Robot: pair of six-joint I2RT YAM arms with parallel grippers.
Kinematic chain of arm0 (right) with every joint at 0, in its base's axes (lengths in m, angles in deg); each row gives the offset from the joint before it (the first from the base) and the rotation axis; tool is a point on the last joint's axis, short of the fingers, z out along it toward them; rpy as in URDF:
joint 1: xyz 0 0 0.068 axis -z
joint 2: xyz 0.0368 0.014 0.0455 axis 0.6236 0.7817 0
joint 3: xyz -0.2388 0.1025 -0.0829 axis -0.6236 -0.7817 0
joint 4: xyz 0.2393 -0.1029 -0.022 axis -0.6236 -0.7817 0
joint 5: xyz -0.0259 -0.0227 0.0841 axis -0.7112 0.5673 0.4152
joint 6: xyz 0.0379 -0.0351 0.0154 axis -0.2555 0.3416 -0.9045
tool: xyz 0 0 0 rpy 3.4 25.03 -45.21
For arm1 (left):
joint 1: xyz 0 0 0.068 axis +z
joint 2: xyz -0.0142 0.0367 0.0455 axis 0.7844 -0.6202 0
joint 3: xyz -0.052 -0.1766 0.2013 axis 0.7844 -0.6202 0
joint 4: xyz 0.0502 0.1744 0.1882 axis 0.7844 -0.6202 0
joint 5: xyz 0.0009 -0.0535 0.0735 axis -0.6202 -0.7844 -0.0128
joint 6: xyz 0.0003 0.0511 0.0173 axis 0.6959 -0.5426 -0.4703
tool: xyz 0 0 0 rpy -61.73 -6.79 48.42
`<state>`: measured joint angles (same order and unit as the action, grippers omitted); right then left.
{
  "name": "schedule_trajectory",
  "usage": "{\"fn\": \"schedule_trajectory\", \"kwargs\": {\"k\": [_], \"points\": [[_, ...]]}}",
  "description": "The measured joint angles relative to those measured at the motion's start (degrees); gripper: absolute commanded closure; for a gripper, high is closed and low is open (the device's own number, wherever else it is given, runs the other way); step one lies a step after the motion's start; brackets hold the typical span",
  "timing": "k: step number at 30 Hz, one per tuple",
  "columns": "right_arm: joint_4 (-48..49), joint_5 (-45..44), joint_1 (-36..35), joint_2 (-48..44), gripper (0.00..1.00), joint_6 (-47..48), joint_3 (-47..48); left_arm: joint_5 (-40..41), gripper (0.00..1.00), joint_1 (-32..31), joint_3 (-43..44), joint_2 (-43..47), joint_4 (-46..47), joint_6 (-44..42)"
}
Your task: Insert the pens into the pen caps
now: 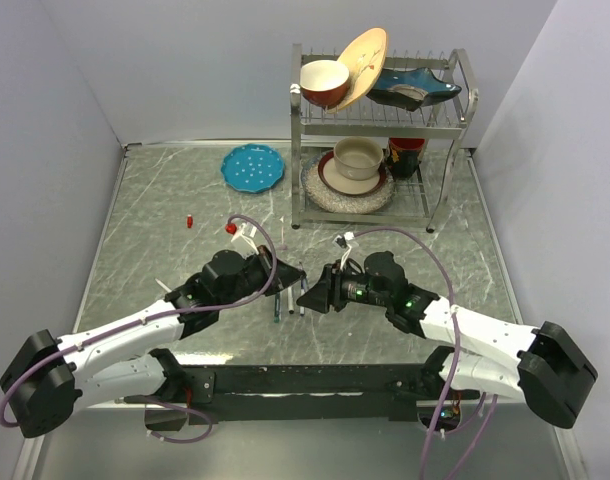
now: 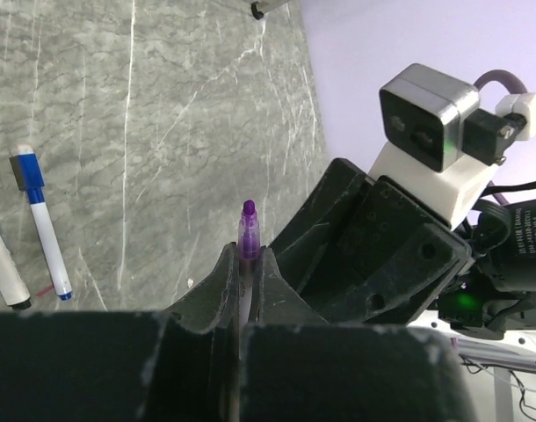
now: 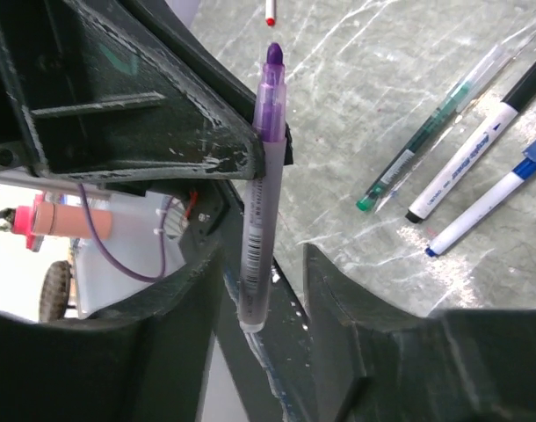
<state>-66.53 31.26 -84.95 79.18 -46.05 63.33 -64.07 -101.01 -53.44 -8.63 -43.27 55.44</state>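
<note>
A translucent purple pen [image 3: 262, 167] stands upright in the air, and my left gripper [image 2: 246, 255] is shut on its middle. Its purple tip [image 2: 249, 224] sticks out above the left fingers. My right gripper [image 3: 264, 253] is open around the pen's blunt lower end, with the barrel close to its left finger and a gap on the right. Both grippers meet above the table's middle [image 1: 297, 288]. A green pen [image 3: 407, 156], a black-ended white pen [image 3: 474, 151] and a blue-ended pen [image 3: 488, 202] lie on the table. A small red pen cap [image 1: 188, 219] lies apart at the left.
A metal dish rack [image 1: 380, 140] with bowls and plates stands at the back right. A blue plate [image 1: 253, 166] lies to its left. The right arm's wrist camera [image 2: 430, 119] is close beside my left gripper.
</note>
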Motion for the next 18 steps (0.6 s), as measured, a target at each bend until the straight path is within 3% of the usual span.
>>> {"fn": "schedule_trajectory", "kwargs": {"k": [4,5,7,8,9,13,17,18], "points": [[-0.4,-0.1,0.0,-0.9,0.98,0.2,0.0,0.0,0.98,0.0,0.0,0.5,-0.2,-0.8],[-0.7,-0.3,0.0,-1.0,1.0,0.1,0.0,0.0,0.8,0.0,0.0,0.8,-0.2,-1.2],[-0.7,-0.3,0.0,-1.3,1.0,0.0,0.0,0.0,0.59,0.0,0.0,1.2,-0.4,-1.6],[-0.7,-0.3,0.0,-1.6,1.0,-0.1,0.0,0.3,0.42,0.0,0.0,1.4,-0.7,-1.6],[-0.9,-0.5,0.0,-2.0,1.0,0.0,0.0,0.5,0.37,-0.1,0.0,1.6,-1.2,-1.8],[-2.0,-1.9,0.0,-4.3,1.0,0.0,0.0,5.0,0.3,-0.1,0.5,3.4,-5.7,-0.7],[-4.1,-4.1,0.0,-7.6,1.0,0.2,0.0,12.7,0.43,-0.1,2.1,7.3,-10.7,2.3],[-4.5,-4.5,0.0,-8.3,1.0,0.3,0.0,14.4,0.43,-0.1,2.4,8.0,-11.6,3.4]]}}
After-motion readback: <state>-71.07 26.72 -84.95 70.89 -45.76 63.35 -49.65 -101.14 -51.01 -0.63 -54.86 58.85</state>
